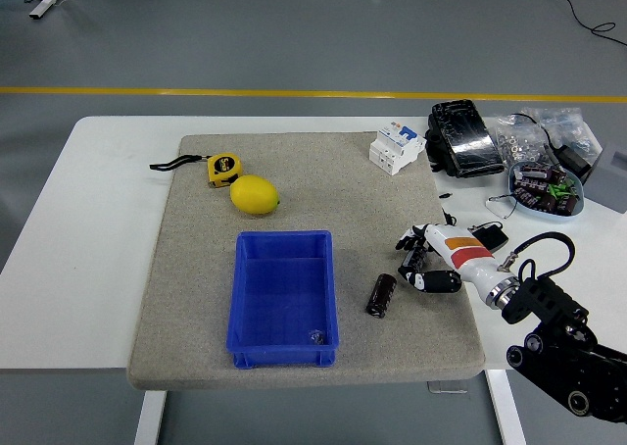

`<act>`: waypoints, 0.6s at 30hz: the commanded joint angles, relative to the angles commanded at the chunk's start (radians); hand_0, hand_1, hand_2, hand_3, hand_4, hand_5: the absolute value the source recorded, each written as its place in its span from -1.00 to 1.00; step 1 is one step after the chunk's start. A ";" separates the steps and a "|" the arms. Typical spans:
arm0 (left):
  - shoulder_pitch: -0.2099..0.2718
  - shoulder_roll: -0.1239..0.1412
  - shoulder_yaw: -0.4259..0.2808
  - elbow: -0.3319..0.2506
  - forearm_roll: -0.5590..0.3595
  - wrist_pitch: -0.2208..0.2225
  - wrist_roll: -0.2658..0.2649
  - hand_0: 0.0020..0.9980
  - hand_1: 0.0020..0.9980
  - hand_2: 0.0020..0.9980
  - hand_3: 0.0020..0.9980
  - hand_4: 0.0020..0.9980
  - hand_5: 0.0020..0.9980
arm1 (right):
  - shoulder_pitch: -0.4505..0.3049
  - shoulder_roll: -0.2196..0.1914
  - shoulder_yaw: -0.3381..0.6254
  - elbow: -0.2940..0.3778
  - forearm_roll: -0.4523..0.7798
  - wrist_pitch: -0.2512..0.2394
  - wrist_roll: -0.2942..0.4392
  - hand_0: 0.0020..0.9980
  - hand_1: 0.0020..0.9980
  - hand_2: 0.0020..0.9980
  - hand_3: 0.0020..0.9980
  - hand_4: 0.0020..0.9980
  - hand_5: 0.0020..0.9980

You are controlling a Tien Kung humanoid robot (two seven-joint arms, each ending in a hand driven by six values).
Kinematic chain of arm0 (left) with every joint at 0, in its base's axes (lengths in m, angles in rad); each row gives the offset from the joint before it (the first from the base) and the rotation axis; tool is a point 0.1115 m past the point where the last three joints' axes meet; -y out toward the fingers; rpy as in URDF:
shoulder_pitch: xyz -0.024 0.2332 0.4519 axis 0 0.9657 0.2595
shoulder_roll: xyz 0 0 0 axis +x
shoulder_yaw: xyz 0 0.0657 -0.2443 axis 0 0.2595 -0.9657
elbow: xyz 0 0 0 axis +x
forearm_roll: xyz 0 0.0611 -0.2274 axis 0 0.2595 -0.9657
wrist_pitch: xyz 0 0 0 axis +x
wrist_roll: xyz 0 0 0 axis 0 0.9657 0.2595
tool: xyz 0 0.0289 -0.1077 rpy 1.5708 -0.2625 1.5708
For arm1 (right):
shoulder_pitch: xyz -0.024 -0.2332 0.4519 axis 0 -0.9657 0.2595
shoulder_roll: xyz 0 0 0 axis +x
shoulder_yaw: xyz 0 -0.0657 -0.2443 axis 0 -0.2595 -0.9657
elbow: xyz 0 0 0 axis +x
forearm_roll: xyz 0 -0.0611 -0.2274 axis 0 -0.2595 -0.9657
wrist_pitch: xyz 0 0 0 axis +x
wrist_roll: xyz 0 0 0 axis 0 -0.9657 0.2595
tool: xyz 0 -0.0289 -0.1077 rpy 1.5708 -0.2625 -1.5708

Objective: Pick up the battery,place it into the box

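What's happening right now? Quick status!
Right hand closing on one battery. Second battery lies on mat. Blue box clear to left.

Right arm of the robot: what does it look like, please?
The right arm is black with round joints and a looping black cable. Its wrist has a silver ring, then a white cover with orange and red bands. The right hand has black-and-white fingers.

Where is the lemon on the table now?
In the head view, the lemon lies on the mat's left part, just below the tape measure, beyond the blue box.
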 joint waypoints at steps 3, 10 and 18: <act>0.002 0.000 -0.002 0.000 0.003 0.000 0.001 0.22 0.28 0.44 0.19 0.30 0.22 | -0.002 0.000 0.001 0.004 -0.002 0.000 -0.002 -0.09 -0.03 0.04 0.09 0.26 -0.92; 0.010 0.002 -0.015 0.000 0.020 0.001 0.006 0.22 0.28 0.44 0.19 0.30 0.22 | -0.008 -0.004 0.013 0.035 -0.030 0.003 -0.012 -0.11 -0.05 0.05 0.09 0.26 -0.92; 0.017 0.005 -0.024 0.002 0.031 0.002 0.009 0.22 0.28 0.43 0.19 0.30 0.23 | -0.002 -0.009 0.036 0.104 -0.078 0.004 -0.029 -0.11 -0.05 0.05 0.08 0.26 -0.92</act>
